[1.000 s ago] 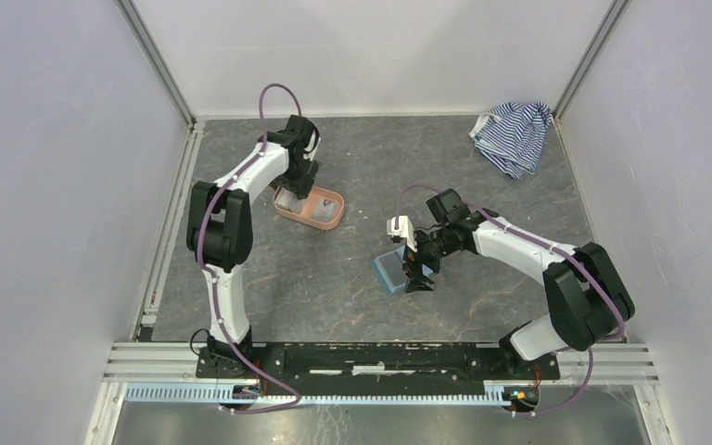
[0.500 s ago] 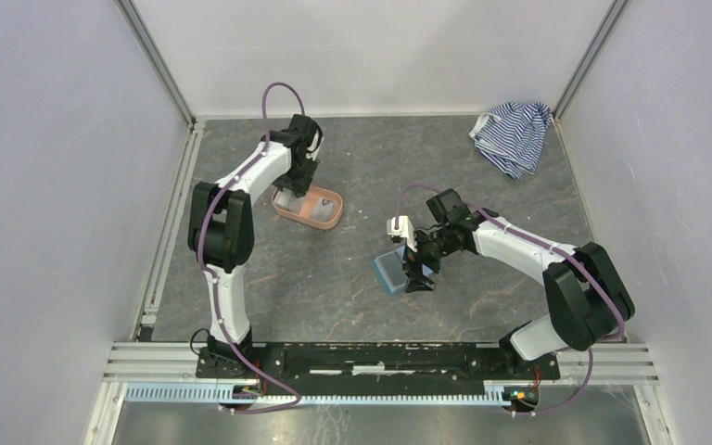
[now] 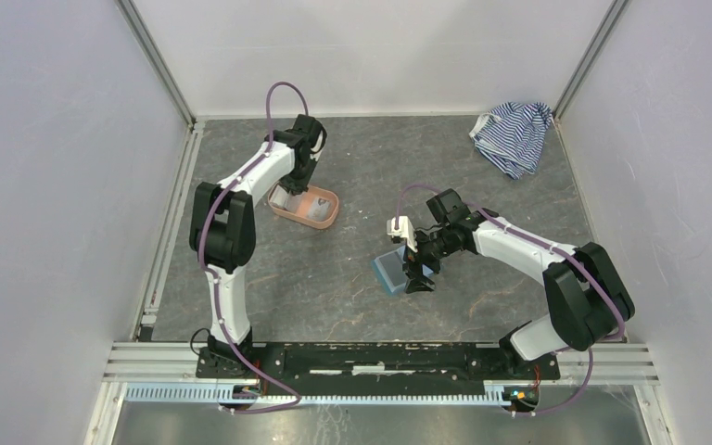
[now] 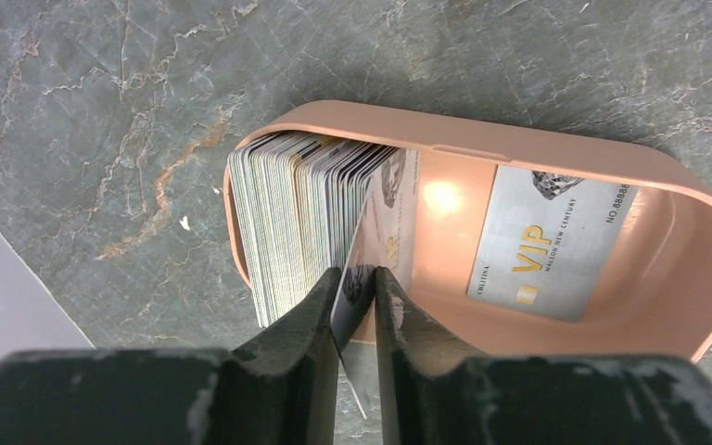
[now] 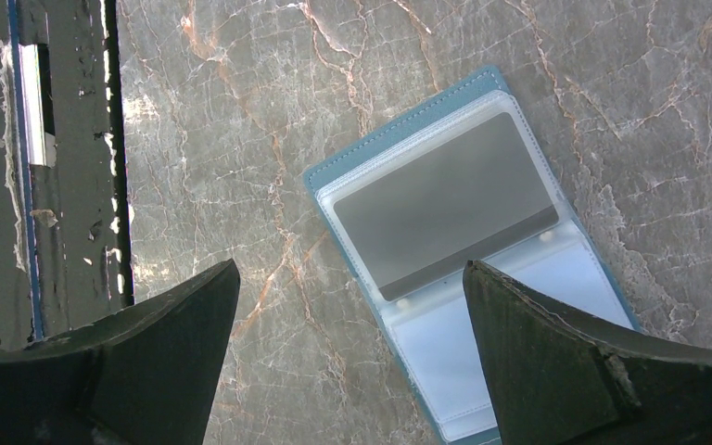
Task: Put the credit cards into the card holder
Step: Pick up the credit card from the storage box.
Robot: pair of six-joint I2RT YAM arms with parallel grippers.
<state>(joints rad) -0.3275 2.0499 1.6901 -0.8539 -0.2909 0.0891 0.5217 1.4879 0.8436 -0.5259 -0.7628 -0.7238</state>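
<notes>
A salmon tray [image 4: 519,153] holds a stack of credit cards [image 4: 287,213] standing on edge at its left end, and one silver VIP card [image 4: 547,241] lies flat on its floor. My left gripper [image 4: 357,278] reaches down into the tray [image 3: 326,221] and is shut on the end card [image 4: 368,227] of the stack, which leans away from the rest. The teal card holder [image 5: 510,306] lies open on the table with a grey card [image 5: 445,213] in its upper clear sleeve. My right gripper [image 5: 349,269] hovers over it [image 3: 389,271], open wide and holding nothing.
A blue-and-white striped cloth [image 3: 513,134] lies bunched in the far right corner. White walls close in the table on three sides. A black metal rail [image 5: 32,167] runs along the near edge, close to the card holder.
The left gripper's fingers have closed in on the end card of the stack and the wrist has shifted slightly over the tray. The right arm has not moved.
</notes>
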